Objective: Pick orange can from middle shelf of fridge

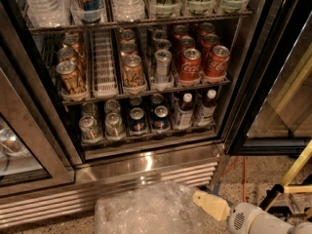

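The fridge (146,167) stands open in front of me. Its middle shelf (146,92) holds lanes of cans. Brownish-orange cans stand at the front of the far-left lane (70,77) and of the third lane (132,71), with more behind them. A silver-grey can (162,65) and red Coca-Cola cans (190,65) stand to their right. My gripper (209,204), cream-coloured on a white wrist, is low at the bottom right near the floor. It is well below and in front of the shelf and touches no can.
An empty white ribbed lane (105,67) lies between the two orange-can lanes. Water bottles (46,4) and other drinks fill the shelf above; dark cans (138,120) and bottles (183,110) fill the one below. Crumpled clear plastic (146,211) lies on the floor. The open door (263,82) is at the right.
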You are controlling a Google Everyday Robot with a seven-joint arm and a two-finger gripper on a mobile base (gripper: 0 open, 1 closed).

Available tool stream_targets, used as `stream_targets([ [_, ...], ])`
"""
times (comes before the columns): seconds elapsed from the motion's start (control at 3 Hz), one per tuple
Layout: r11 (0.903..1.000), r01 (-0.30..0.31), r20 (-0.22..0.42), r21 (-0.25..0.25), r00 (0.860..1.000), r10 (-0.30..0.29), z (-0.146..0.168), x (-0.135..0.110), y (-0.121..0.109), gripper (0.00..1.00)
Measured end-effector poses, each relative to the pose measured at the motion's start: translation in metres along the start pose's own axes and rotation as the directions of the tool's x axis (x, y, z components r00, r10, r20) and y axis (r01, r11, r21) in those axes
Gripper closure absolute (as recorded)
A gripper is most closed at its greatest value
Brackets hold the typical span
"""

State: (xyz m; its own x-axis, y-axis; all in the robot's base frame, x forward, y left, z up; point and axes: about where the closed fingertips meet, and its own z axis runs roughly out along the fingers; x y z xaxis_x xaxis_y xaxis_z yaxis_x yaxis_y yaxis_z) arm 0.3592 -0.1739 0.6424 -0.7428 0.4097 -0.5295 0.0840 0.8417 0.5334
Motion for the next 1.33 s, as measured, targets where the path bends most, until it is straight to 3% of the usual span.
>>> stream_targets([
  [0.67, 0.9993, -0.002, 0.054, -0.038, 0.999, 0.004, -0.001, -0.021, 0.023, 0.0],
  [1.0, 0.9954, 0.04, 0.081, -0.087, 0.996, -0.033, -0.008, -0.031, 0.052, 0.0],
  [1.33, 0.9954, 0.04, 0.081, -0.087, 0.996, -0.033, -0.008, -0.031, 0.052, 0.0],
])
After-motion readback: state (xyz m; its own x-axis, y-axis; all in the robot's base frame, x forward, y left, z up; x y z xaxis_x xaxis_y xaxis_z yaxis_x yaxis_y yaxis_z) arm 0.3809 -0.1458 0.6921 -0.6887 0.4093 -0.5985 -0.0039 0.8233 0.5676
